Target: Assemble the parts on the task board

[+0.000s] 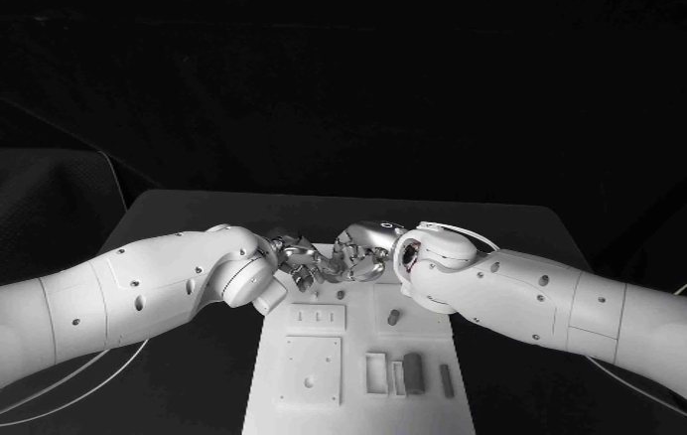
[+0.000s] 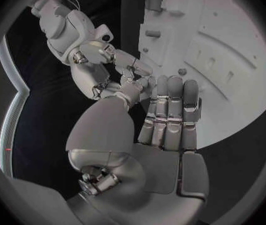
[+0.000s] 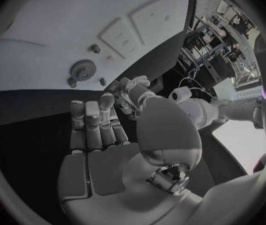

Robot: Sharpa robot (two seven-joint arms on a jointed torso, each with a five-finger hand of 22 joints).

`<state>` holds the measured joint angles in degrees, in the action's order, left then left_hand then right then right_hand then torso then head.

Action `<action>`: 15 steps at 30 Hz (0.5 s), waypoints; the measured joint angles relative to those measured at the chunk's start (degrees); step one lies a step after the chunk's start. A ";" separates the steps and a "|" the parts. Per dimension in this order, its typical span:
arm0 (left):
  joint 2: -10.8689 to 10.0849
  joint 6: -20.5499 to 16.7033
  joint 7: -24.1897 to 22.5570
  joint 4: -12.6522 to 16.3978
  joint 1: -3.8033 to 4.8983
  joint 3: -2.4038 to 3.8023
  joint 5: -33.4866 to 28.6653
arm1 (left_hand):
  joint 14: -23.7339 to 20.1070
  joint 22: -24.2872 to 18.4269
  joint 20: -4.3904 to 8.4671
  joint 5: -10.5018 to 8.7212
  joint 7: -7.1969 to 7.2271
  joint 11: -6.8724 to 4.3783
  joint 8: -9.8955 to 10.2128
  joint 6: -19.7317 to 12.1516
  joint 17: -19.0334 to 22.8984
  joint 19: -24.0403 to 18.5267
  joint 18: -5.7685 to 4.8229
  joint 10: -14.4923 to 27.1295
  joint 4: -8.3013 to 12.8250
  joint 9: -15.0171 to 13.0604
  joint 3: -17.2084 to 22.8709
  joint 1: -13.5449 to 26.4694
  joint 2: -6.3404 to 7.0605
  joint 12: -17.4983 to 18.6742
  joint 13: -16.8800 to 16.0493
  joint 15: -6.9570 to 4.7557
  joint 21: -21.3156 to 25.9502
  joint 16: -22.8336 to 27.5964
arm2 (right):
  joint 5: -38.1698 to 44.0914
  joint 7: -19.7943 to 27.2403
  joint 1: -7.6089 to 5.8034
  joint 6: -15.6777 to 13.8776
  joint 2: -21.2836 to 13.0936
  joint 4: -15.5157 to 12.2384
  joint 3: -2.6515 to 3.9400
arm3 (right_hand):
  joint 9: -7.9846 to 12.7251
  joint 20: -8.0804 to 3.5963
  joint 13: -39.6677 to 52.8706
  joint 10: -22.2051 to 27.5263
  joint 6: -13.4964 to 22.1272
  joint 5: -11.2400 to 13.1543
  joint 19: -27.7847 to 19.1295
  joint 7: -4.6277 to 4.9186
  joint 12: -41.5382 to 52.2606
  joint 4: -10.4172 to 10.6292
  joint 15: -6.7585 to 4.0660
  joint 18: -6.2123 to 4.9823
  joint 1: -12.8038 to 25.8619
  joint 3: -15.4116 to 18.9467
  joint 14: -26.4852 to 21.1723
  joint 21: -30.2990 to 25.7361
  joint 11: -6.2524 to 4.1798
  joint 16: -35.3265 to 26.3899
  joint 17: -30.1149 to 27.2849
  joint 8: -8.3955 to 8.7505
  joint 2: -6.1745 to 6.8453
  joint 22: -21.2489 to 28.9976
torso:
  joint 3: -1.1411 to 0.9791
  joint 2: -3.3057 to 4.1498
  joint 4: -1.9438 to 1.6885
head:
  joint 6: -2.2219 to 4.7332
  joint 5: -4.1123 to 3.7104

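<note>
In the head view, the silver left hand (image 1: 297,256) and silver right hand (image 1: 361,248) meet fingertip to fingertip over the far end of the white rectangular task board (image 1: 358,375) on the black tabletop (image 1: 187,217), hiding that end; dark grey parts (image 1: 414,372) lie near, to the right. In the left wrist view the left hand's fingers (image 2: 169,110) lie straight and together, touching the right hand's fingertips beside the board, and whether anything is pinched cannot be told. In the right wrist view the right hand's fingers (image 3: 92,125) are likewise extended, with a small grey gear (image 3: 80,69) on the board just beyond them.

Camera setup: one head view, two wrist fisheyes.

Head camera looks down and forward from above at the table (image 1: 187,207); the task board (image 1: 358,375) runs from bottom centre up to where the left hand (image 1: 304,259) and right hand (image 1: 365,251) meet, arms entering from either side. Left wrist camera sits close behind the left hand (image 2: 167,115), facing along its fingers (image 2: 170,92) toward the task board (image 2: 233,60); the right hand (image 2: 98,60) also shows. Right wrist camera sits equally close behind the right hand (image 3: 95,130), facing the task board (image 3: 45,40), with the left hand (image 3: 129,87) opposite. All three views share the task board's far end and both hands.
</note>
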<state>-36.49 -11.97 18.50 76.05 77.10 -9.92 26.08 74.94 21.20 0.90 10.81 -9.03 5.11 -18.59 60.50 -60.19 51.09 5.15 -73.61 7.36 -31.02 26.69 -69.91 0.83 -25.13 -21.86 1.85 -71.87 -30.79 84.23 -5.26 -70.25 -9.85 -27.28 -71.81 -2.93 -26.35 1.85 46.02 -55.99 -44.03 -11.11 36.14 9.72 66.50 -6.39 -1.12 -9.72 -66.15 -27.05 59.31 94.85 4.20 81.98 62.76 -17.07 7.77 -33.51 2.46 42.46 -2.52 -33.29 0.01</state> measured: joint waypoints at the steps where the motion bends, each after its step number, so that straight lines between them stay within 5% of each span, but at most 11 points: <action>1: -0.04 0.00 0.01 0.00 0.00 0.00 0.00 | 0.00 0.00 0.00 0.00 0.00 0.00 0.00 0.00 0.00 0.00 0.00 0.00 0.00 0.00 0.00 0.00 0.00 0.00 0.00 0.00 0.00 0.00 | -0.03 0.00 0.00 0.00 -0.11 0.04 0.00 | 0.01 0.00 0.00 0.00 0.21 0.00 0.00 0.11 0.00 0.00 -0.07 0.00 0.00 0.00 -0.08 0.00 0.00 0.00 0.00 0.00 0.00 0.00 | 0.00 0.00 0.00 | 0.00 0.00; 15: -0.83 0.07 0.65 0.02 0.02 0.00 0.69 | 0.00 0.10 -0.10 -0.34 -0.15 0.13 0.00 0.15 -0.19 -0.09 -0.01 -0.16 0.12 0.00 0.11 -0.08 0.08 0.00 -0.05 0.00 -0.22 0.00 | -0.69 0.02 0.01 0.01 -2.80 0.43 -0.02 | 0.07 0.21 -0.05 0.20 0.68 0.00 -0.21 0.19 0.00 0.00 0.01 -0.01 0.00 0.00 -0.18 0.00 0.20 0.00 -0.05 0.23 0.00 0.06 | -0.04 0.03 0.03 | -0.09 -0.12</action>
<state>-37.31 -11.91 19.14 76.08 77.11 -9.91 26.76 74.94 21.30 0.80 10.47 -9.18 5.25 -18.59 60.66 -60.38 50.99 5.15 -73.77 7.49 -31.02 26.81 -69.99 0.90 -25.13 -21.91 1.85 -72.09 -30.79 83.54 -5.24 -70.24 -9.84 -30.08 -71.38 -2.95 -26.28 2.06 45.97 -55.79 -43.35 -11.11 35.93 9.90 66.50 -6.39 -1.11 -9.73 -66.15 -27.04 59.13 94.85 4.41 81.98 62.71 -16.84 7.77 -33.46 2.42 42.48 -2.49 -33.38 -0.11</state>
